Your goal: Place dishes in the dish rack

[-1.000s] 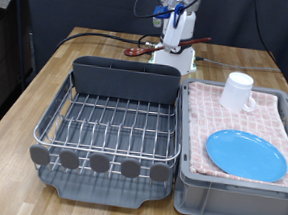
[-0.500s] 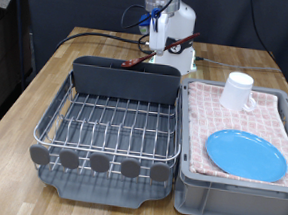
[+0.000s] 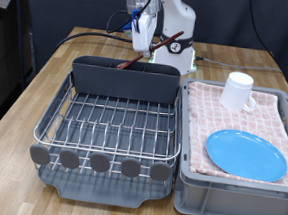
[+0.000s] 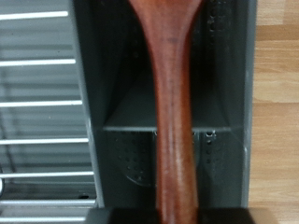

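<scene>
On the near part of the brown wooden table (image 3: 45,90), the large silver wire-grid dish rack (image 3: 112,125) sits on its dark grey plastic tray, a row of round grey tabs (image 3: 99,163) along its near edge and its wire bed bare of dishes. Just beside it, toward the table's right edge in the exterior view, stands a grey rectangular bin (image 3: 236,185) lined with a pink checkered cloth (image 3: 278,123); a round light-blue plate (image 3: 247,154) lies flat on the cloth at the bin's near end, and a white handled mug (image 3: 238,91) stands mouth-down on the cloth at its far end, apart from the plate. Across the far side of the rack rises the tall grey utensil caddy (image 3: 124,78). Above the caddy, near the table's far edge, the white Franka arm's two-finger gripper (image 3: 141,39) hangs with a reddish-brown wooden spoon (image 3: 138,55) in its jaws, the spoon slanting down so that its lower end reaches the caddy's top rim. The wrist view looks straight along the spoon's broad wooden shaft (image 4: 172,112) into the dark perforated compartments of the caddy (image 4: 117,159), with the rack's silver wires (image 4: 42,140) on one side and bare table wood (image 4: 278,121) on the other; the jaws pinch the spoon at the frame's edge. Dark cables (image 3: 100,34) trail across the far part of the table behind the arm.
</scene>
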Controlling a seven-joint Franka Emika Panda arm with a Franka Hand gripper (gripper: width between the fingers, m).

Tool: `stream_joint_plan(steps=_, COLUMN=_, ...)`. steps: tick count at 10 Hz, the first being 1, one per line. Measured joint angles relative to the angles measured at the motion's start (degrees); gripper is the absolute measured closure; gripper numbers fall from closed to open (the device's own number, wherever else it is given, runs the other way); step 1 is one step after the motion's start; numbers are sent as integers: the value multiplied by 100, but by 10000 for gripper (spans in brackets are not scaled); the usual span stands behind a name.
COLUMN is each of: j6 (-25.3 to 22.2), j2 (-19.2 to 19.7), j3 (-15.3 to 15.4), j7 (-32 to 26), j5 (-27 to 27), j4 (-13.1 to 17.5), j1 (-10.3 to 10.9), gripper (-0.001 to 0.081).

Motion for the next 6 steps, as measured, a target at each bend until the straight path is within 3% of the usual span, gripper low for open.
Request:
stream_joint_plan(steps=3, j6=338, j2=341, j3=-105, j7=-10, j5=-86, j4=26, j1=-49, gripper=715)
stream_joint_plan(steps=6, j6=535, j2=487, j3=146, j7=330, j5=-486, j4=25, j1=-178, gripper=679)
